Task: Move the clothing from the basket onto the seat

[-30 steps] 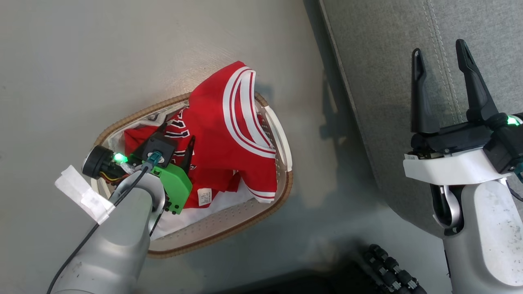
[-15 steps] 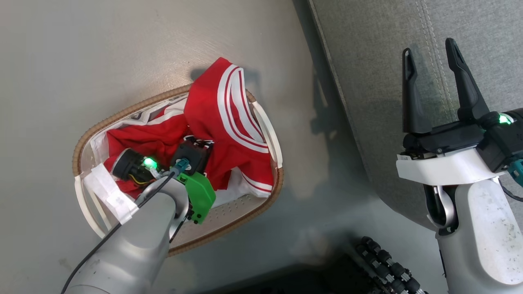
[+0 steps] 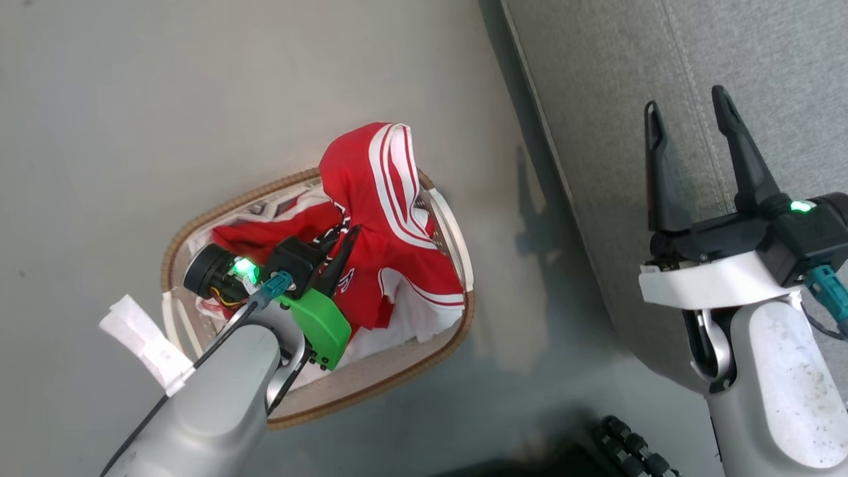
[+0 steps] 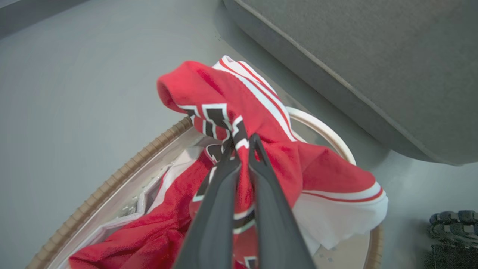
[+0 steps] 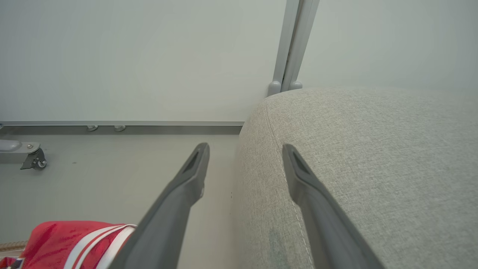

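Clothing (image 4: 261,108) pinched by left end effector (image 4: 242,141) over basket rim (image 3: 225,202); right end effector (image 3: 686,114) wide.

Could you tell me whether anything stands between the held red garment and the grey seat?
Nothing visible does, apart from the open right pincer above the edge of the grey woven seat. The left pincer is shut on the red striped garment over the white perforated basket.

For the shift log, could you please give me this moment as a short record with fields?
clothing: red, bunched; part raised above the basket, rest inside it
basket: on the floor beside the seat
seat: grey cushion, no clothing on the visible part
left claw: shut on the clothing
right claw: open, holding nothing, above the seat edge
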